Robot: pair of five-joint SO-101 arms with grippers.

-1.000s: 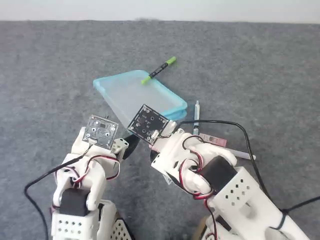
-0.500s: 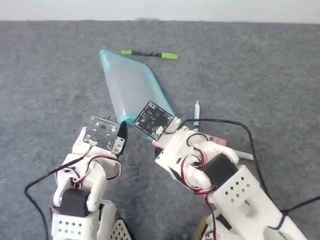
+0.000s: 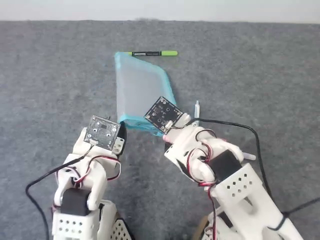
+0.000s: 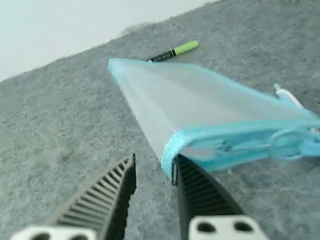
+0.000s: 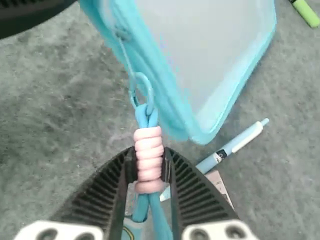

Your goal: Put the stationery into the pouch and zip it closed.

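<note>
The translucent pouch point(image 3: 140, 90) with teal edging has its near end raised off the grey carpet, its long side running away from the arms. Its zipper end point(image 4: 235, 140) faces them. My right gripper point(image 5: 149, 152) is shut on the pink coiled zipper pull point(image 5: 148, 160), which hangs by a teal cord from the zipper ring point(image 5: 141, 92). My left gripper point(image 4: 154, 162) is mostly shut at the pouch's near corner point(image 4: 170, 147); that corner touches one fingertip. A green-capped pen point(image 3: 152, 53) lies crosswise at the pouch's far end. A white and blue pen point(image 5: 232, 145) lies beside the pouch by the right arm.
A small pinkish flat item point(image 5: 220, 184) lies next to the white pen point(image 3: 196, 112). Grey carpet point(image 3: 260, 75) spreads open to the far left and right, and a pale wall point(image 3: 160, 10) bounds the back. Both arms crowd the near middle.
The pouch has swung round from slanting to the left to pointing away from the arms. The green pen was pushed farther back and now lies crosswise. The right gripper shifted right with the pull.
</note>
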